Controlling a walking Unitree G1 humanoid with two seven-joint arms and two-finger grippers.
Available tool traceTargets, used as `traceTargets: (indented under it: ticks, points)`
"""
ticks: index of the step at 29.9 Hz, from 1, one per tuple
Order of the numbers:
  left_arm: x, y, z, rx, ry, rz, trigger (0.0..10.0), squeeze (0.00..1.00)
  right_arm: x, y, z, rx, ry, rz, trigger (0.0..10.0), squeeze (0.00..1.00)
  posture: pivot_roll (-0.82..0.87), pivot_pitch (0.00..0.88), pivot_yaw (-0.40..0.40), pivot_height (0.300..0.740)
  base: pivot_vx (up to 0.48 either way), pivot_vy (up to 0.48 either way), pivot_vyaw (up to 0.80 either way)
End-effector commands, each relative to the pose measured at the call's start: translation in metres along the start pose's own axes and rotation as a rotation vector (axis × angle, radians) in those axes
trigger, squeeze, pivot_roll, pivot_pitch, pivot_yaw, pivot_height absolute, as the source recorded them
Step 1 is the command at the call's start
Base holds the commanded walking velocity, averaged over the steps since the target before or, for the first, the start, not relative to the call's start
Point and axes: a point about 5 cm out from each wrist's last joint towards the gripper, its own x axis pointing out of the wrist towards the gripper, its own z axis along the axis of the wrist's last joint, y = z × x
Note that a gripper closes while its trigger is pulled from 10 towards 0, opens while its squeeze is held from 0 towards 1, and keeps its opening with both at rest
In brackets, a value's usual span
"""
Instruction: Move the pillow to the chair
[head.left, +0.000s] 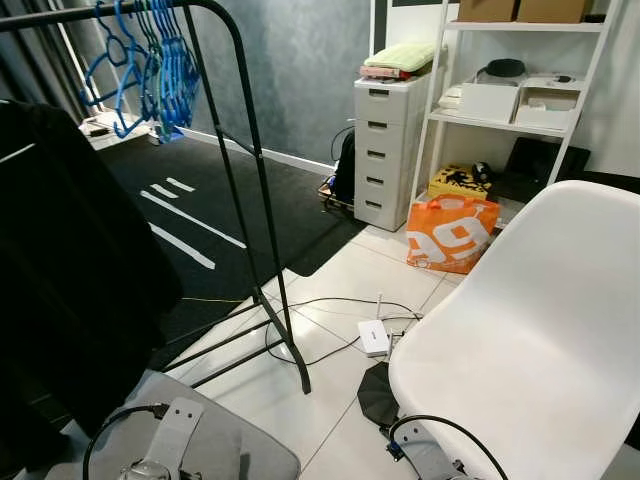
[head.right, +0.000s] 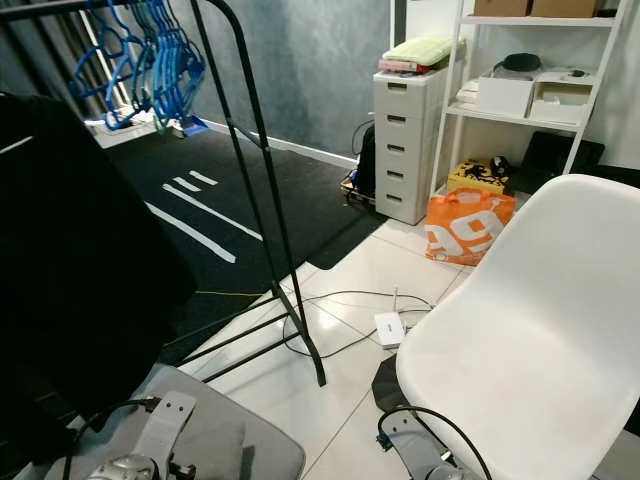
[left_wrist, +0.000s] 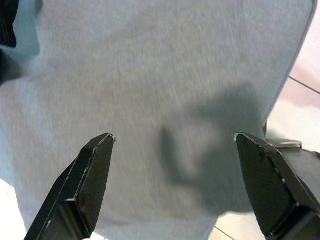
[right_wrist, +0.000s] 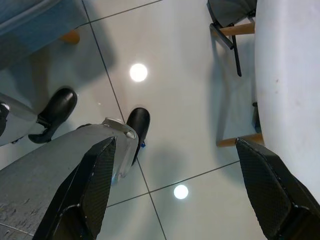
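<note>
A grey pillow (head.left: 200, 445) is seen low at the left of the head views, just below the left arm, with a corner of it reaching out above the white tiled floor (head.left: 330, 275). In the left wrist view the left pincer (left_wrist: 175, 165) is held wide open above the pillow's grey fabric (left_wrist: 150, 75) — nothing is gripped between its black fingers (left_wrist: 92, 170), and their shadow is cast on the cloth. The white chair (head.left: 540, 330) is placed at the right, its broad seat shell bare and well apart from the pillow, with a strip of tiled floor between them. In the right wrist view the right pincer (right_wrist: 175, 170) is likewise spread wide and holds nothing; it is pointed down at the glossy tiles (right_wrist: 170, 90), beside the chair's white edge (right_wrist: 290, 75) and wooden legs (right_wrist: 240, 30), and the robot's black feet (right_wrist: 137, 122) are seen below it. A black clothes rack (head.left: 250, 180) stands between pillow and chair further back, with blue hangers (head.left: 150, 60) on its rail and a dark garment (head.left: 70, 270) at the left. Behind — a white drawer unit (head.left: 390, 150), an orange bag (head.left: 450, 232) and a white shelf (head.left: 520, 95).
</note>
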Motion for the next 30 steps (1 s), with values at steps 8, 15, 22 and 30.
traceTargets:
  ticks: [8,15,22,30]
  points:
    - [-0.0002,0.0026,-0.0031,0.002,0.017,0.01,10.0,0.0,0.0007,0.0027,0.0022,0.0,-0.003,0.008,10.0,0.0,-0.22,0.0,0.033,0.74,-0.413,0.0,0.0]
    - [-0.0002,0.0027,-0.0033,0.0,0.019,0.009,10.0,0.0,0.0007,0.0026,0.0023,0.004,-0.005,0.004,10.0,0.0,-0.22,0.011,0.035,0.74,-0.414,0.0,0.0]
    - [-0.0002,0.0022,-0.0036,-0.005,0.017,0.008,10.0,0.0,0.0007,0.003,0.0026,-0.008,-0.009,0.011,10.0,0.0,-0.22,0.0,0.033,0.74,-0.335,0.0,0.11]
    - [-0.0001,0.0009,-0.0039,-0.014,0.008,0.0,10.0,0.0,0.0006,0.0036,0.0019,-0.008,-0.013,0.021,10.0,0.0,-0.22,0.003,0.034,0.74,0.0,0.0,0.8]
